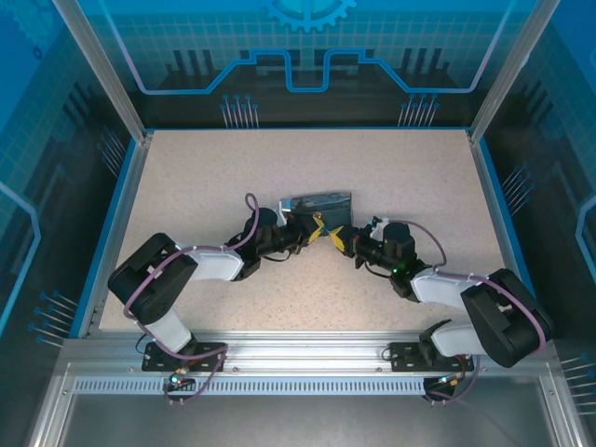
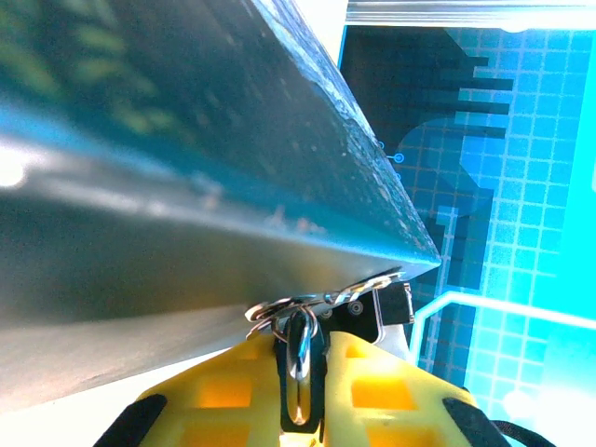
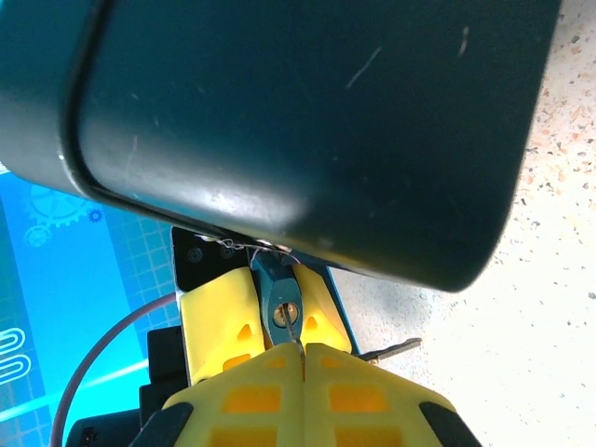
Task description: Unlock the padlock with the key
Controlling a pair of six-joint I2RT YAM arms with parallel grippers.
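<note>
Steadying the padlock (image 3: 277, 300) on the box (image 3: 279, 112) at the worktop's (image 1: 391, 177) middle, the left gripper (image 2: 300, 352) clamps it so the right gripper (image 3: 300, 352), pinched on the key (image 3: 295, 330), can meet the keyhole (image 3: 288, 314).

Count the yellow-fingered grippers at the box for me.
2. The left gripper is at the near edge of the box from the left; the right gripper faces it from the right. None looks hidden.

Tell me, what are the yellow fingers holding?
Left gripper clamps the padlock by its body; right gripper seems to pinch the key, mostly hidden.
</note>
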